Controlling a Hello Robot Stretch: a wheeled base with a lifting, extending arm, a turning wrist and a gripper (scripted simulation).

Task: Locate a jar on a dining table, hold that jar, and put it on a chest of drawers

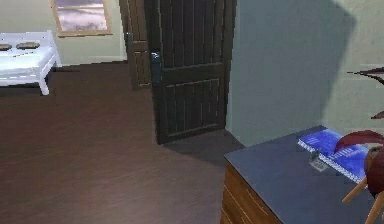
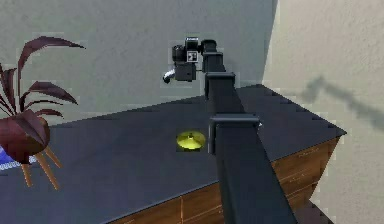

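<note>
- Forward view: dark door [image 1: 190, 65], white bed [image 1: 25, 55].
- Arm side view: gripper [image 2: 170, 74] above chest of drawers [image 2: 110, 160].
- Small yellow thing [image 2: 190, 141] on its top beside the arm [image 2: 235, 130], well back from the jaws; jaw state impossible to tell, nothing held.

We look ahead and down toward a door [image 1: 190, 65]; sideways, closely across the chest [image 2: 120, 170]. Both share the plant [image 1: 374, 165].

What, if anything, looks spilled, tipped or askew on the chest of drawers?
Nothing stands out. A small yellow thing sits level on the dark top of the chest of drawers, the potted plant stands upright at one end, and a flat blue thing lies beside it. No spill or damage shows.
</note>
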